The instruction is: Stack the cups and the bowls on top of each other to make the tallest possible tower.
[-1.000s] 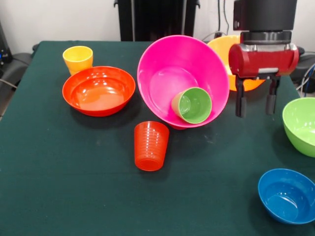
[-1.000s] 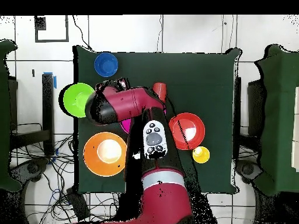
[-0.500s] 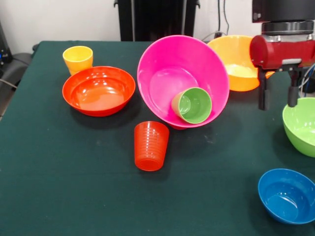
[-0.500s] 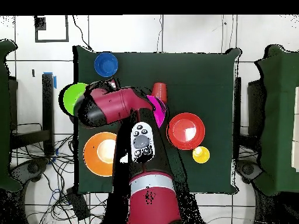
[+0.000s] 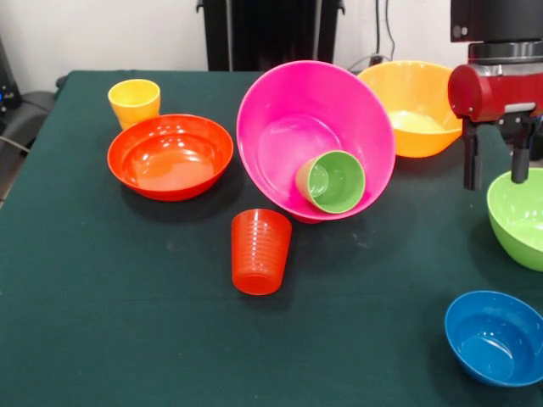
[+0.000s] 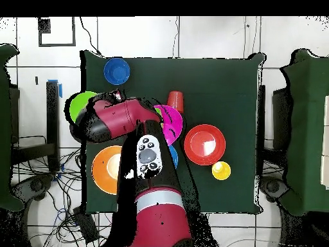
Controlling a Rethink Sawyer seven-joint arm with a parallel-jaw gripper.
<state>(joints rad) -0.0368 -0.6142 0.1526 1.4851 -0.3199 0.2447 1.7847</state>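
The large pink bowl (image 5: pixel 293 127) rests tilted at mid table, with the light green cup (image 5: pixel 333 181) lying on its side inside it. The ribbed orange-red cup (image 5: pixel 260 251) lies on its side in front of it. The yellow cup (image 5: pixel 134 102) stands behind the wide red-orange bowl (image 5: pixel 170 155) at the left. The yellow-orange bowl (image 5: pixel 411 106) is at the back right, the lime green bowl (image 5: pixel 517 216) at the right edge, and the medium blue bowl (image 5: pixel 495 337) at the front right. My gripper (image 5: pixel 494 174) hangs open and empty over the lime bowl's far rim. The small magenta bowl is out of view.
In the overhead view my red arm (image 6: pixel 122 119) covers part of the lime green bowl (image 6: pixel 78 103) and the yellow-orange bowl (image 6: pixel 105 170). A bit of dark blue (image 6: pixel 173 156) shows beside the pink bowl (image 6: pixel 172 122). Cables lie behind the table.
In the front view my gripper has moved right, from beside the pink bowl and in front of the yellow-orange bowl to the lime green bowl. It stayed open. No bowl or cup has moved.
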